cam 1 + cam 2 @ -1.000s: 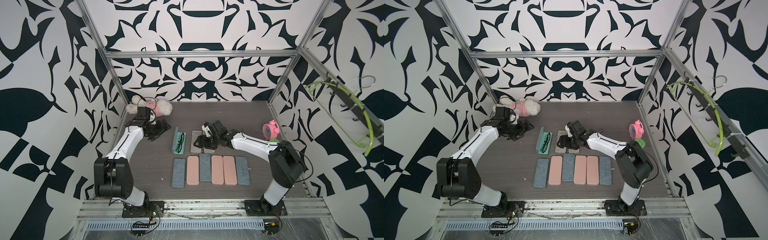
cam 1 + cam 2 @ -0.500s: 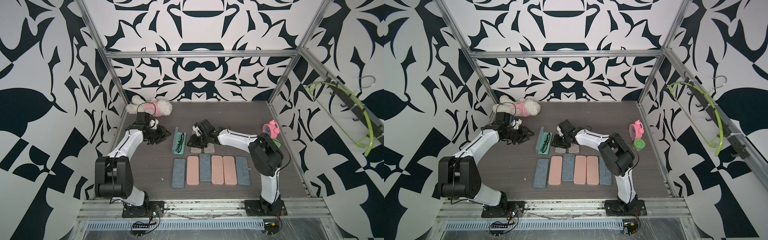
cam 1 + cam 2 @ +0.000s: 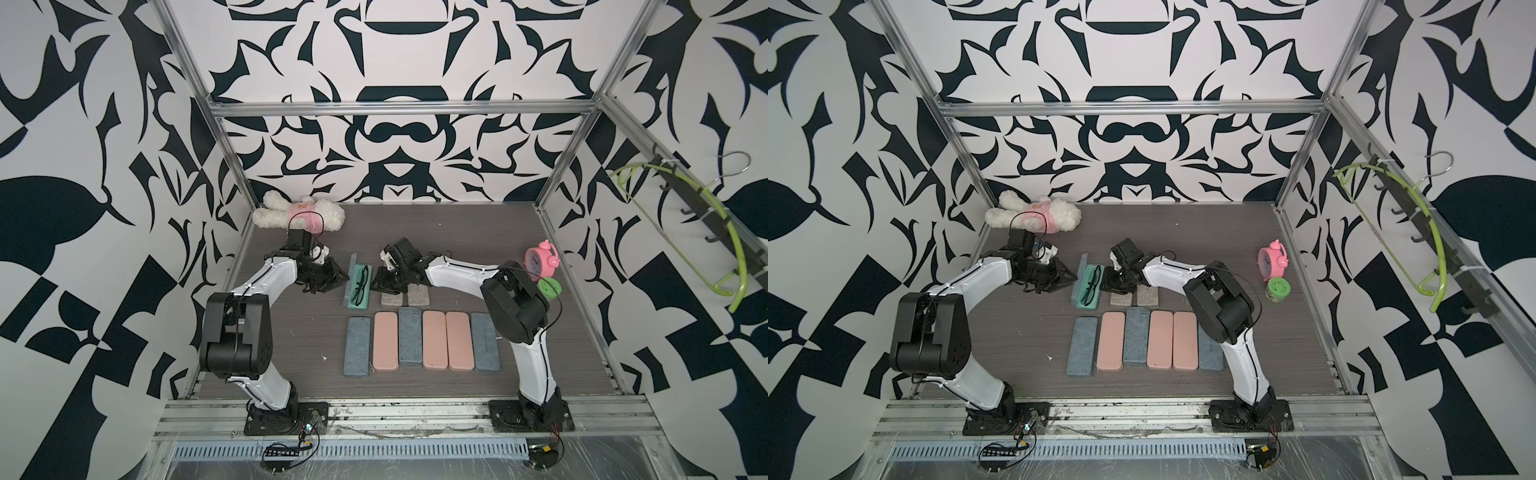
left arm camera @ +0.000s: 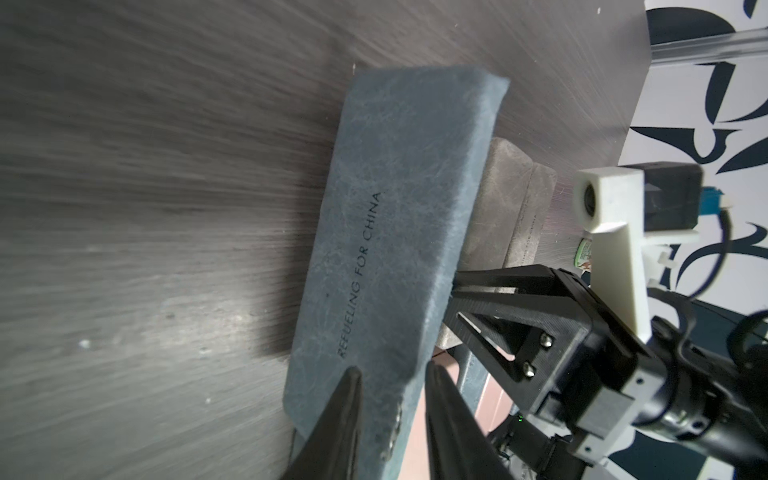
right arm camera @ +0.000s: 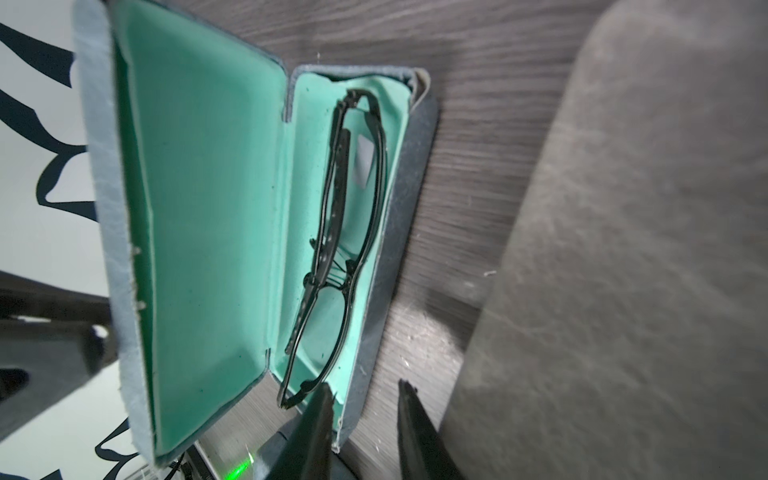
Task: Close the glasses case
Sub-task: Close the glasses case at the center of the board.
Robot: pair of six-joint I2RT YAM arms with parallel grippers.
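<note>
Both top views show the open glasses case (image 3: 359,305), long axis twelve-to-six. The left gripper (image 3: 341,277) sits at nine o'clock behind its raised lid (image 3: 352,270) and the right gripper (image 3: 377,284) at three, both jaws a slit apart, apparently empty.

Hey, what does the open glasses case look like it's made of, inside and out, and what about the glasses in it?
Open glasses case: the outside looks like matte blue-grey faux leather or suede, with a mottled, veined surface and printed lettering. Its lining looks like smooth mint-green fabric or felt. Glasses: thin black frame, either metal or plastic; the look leaves that open.
</note>
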